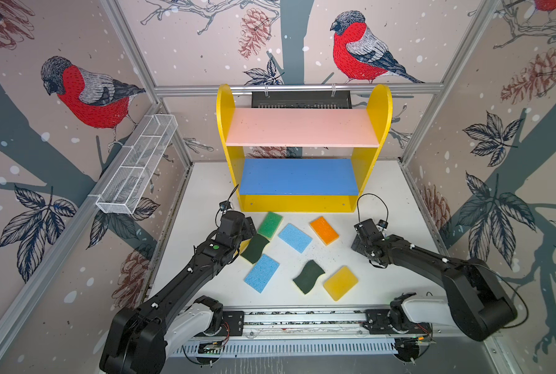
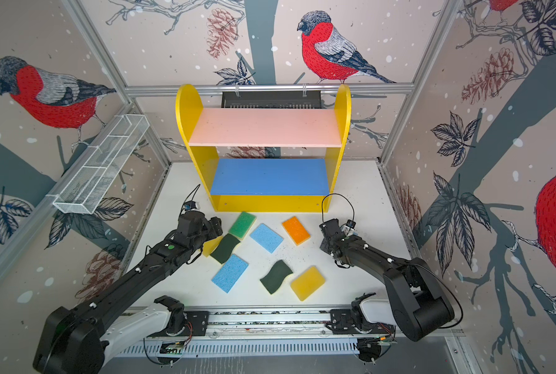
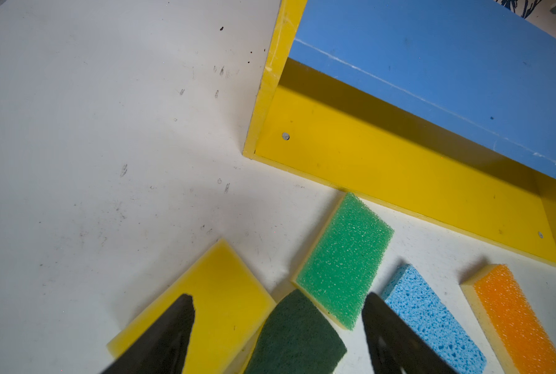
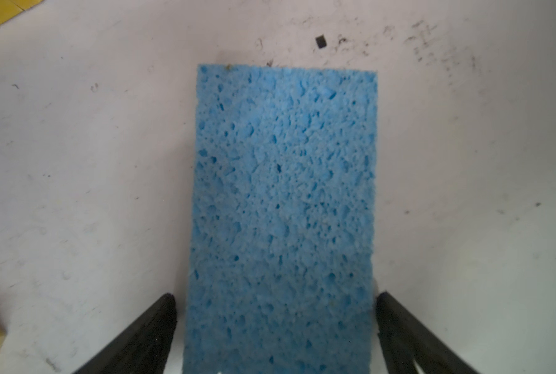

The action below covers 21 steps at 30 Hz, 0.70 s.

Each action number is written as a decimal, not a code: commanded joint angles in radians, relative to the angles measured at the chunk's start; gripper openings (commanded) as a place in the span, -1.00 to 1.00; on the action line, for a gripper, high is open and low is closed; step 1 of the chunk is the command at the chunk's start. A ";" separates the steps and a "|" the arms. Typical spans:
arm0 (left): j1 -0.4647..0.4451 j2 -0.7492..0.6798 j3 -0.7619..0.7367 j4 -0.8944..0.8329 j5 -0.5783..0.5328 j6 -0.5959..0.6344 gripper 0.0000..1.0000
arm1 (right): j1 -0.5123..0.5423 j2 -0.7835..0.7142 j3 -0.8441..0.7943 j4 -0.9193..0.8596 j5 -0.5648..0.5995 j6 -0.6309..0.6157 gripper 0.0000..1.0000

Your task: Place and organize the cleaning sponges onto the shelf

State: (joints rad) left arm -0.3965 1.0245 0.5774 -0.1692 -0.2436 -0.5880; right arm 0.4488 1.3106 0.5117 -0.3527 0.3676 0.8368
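The shelf (image 1: 380,107) has its pink board (image 1: 302,128) and blue board (image 1: 297,176) bare and open from the front, and the worktop (image 1: 399,200) on either side of it is free, but the green sponge (image 1: 270,225), light blue sponge (image 1: 295,237) and orange sponge (image 1: 324,230) crowd the strip just before its yellow base (image 1: 297,203), with narrow gaps between them.

Left fingers (image 3: 166,340) parted, right fingers (image 4: 147,340) spread wide, only the right low

Small shelf unit (image 1: 380,113): yellow side panels and base, pink upper board, blue middle board. Rectangular foam sponges: green-on-yellow sponge (image 1: 269,225), orange-on-yellow sponge (image 1: 324,230), plain yellow sponge (image 1: 340,282), pitted light-blue sponges (image 1: 295,237). Wavy scourers (image 1: 308,276): dark green. Tabletop (image 1: 335,255): white, dark-specked. Wall panels (image 1: 189,48): red-breasted bird print.
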 commanded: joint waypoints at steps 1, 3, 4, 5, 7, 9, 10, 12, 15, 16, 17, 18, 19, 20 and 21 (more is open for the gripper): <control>-0.002 0.002 0.010 0.002 -0.001 0.023 0.64 | -0.022 -0.011 -0.026 -0.038 -0.024 0.021 0.79; -0.001 0.003 0.009 -0.001 -0.002 0.025 0.64 | -0.029 -0.016 -0.035 -0.028 -0.035 0.015 0.76; -0.002 0.003 0.010 -0.003 -0.002 0.022 0.63 | -0.031 -0.014 -0.036 -0.029 -0.037 0.013 0.75; -0.001 0.002 0.011 -0.004 -0.001 0.024 0.63 | -0.031 -0.010 -0.035 -0.031 -0.036 0.010 0.74; -0.001 0.000 0.015 -0.006 0.000 0.021 0.63 | -0.031 0.000 -0.032 -0.035 -0.039 0.007 0.73; -0.001 -0.004 0.019 -0.010 -0.002 0.021 0.63 | -0.030 0.003 -0.032 -0.035 -0.048 0.006 0.72; -0.002 -0.007 0.021 -0.012 -0.003 0.020 0.63 | -0.028 0.004 -0.033 -0.035 -0.052 0.008 0.70; -0.001 -0.010 0.021 -0.014 -0.006 0.022 0.63 | -0.028 -0.001 -0.038 -0.035 -0.055 0.008 0.63; -0.002 -0.014 0.020 -0.018 -0.013 0.021 0.63 | -0.030 -0.007 -0.045 -0.034 -0.050 0.004 0.46; -0.001 -0.014 0.021 -0.019 -0.013 0.022 0.63 | -0.029 -0.005 -0.046 -0.034 -0.050 0.002 0.41; -0.001 -0.014 0.021 -0.019 -0.013 0.022 0.63 | -0.028 -0.004 -0.045 -0.035 -0.051 0.001 0.38; 0.000 -0.014 0.021 -0.018 -0.010 0.022 0.63 | -0.030 -0.003 -0.045 -0.037 -0.053 0.001 0.37; -0.001 -0.014 0.022 -0.018 -0.007 0.021 0.63 | -0.028 -0.003 -0.044 -0.037 -0.055 0.001 0.36; -0.002 -0.014 0.023 -0.018 -0.007 0.021 0.63 | -0.027 -0.003 -0.043 -0.038 -0.056 -0.001 0.36; -0.001 -0.014 0.024 -0.018 -0.008 0.023 0.63 | -0.028 -0.004 -0.042 -0.040 -0.058 -0.002 0.35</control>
State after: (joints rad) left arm -0.3965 1.0138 0.5896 -0.1802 -0.2436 -0.5751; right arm 0.4198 1.2976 0.4778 -0.3092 0.4000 0.8356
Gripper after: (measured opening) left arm 0.814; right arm 0.678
